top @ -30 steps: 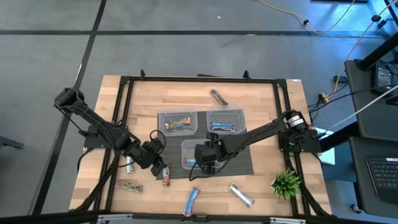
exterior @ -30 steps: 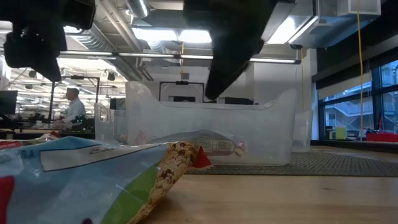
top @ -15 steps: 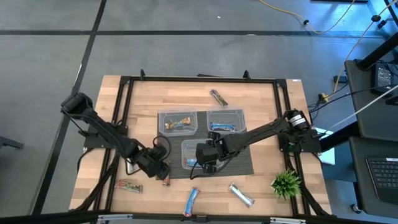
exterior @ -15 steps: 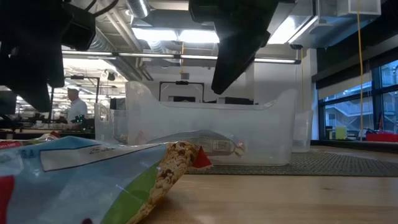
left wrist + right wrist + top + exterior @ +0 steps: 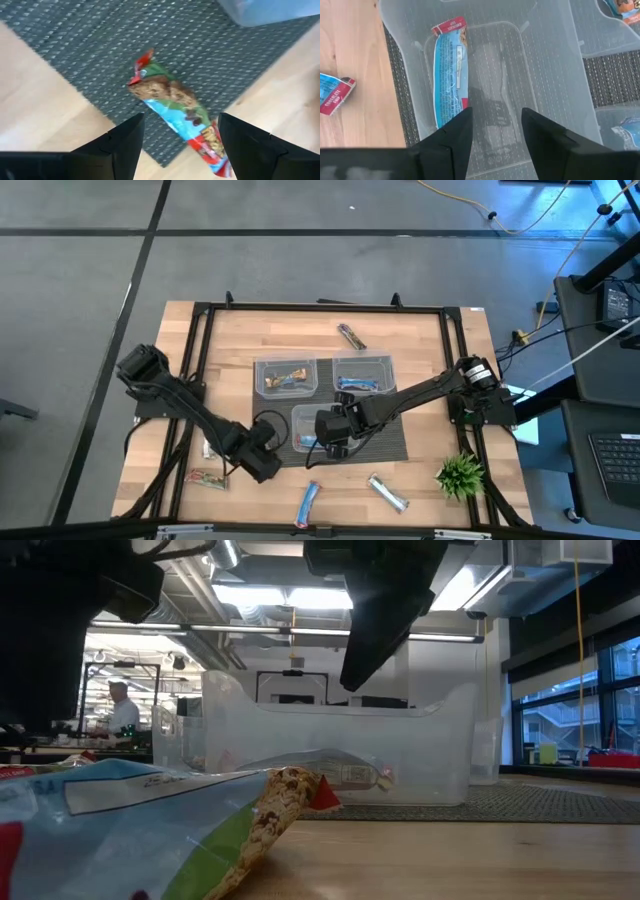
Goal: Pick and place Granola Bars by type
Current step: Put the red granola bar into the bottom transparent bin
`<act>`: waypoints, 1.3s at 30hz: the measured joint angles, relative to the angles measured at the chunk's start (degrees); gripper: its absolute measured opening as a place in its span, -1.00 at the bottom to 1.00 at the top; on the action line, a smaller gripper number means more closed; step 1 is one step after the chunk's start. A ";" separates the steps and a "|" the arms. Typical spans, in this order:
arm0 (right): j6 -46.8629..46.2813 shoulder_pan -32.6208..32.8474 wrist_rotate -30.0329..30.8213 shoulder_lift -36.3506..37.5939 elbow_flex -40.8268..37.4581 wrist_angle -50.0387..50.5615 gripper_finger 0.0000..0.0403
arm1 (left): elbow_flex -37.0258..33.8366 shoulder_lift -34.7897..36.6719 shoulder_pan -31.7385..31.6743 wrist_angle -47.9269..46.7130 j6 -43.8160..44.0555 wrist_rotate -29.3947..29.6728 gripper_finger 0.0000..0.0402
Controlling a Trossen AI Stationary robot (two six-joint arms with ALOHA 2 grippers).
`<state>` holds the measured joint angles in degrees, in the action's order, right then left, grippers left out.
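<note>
On the left, the left gripper [image 5: 177,137] is held partly open just above a granola bar [image 5: 177,112]. The bar lies half on the dark mat [image 5: 100,45] and half on the wooden table [image 5: 30,115]. It looks light, soft and crinkly, and its shiny wrapper may be slippery, so the middle is best pinched across its narrow sides. Further right, the right gripper [image 5: 495,127] is held open over a clear tub [image 5: 545,65], where another bar [image 5: 450,75] is already lying. More bars can be seen around the table.
</note>
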<state>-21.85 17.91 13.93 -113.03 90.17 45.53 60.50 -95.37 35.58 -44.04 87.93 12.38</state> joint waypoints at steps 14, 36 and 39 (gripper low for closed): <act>-0.07 0.00 0.00 0.00 0.00 -0.21 -0.15 | 1.28 -8.50 -0.21 1.42 6.05 -1.81 0.23; -1.82 2.23 -1.79 2.42 0.17 4.91 -0.15 | 1.28 -8.66 -0.23 2.13 4.41 -4.57 -0.04; -2.01 3.51 -0.44 4.79 0.20 6.28 -0.15 | 1.28 -8.58 -0.23 1.90 4.41 -4.82 -0.14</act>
<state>-23.86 21.42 13.49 -108.25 90.37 51.81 61.78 -103.95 35.35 -42.14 92.33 7.56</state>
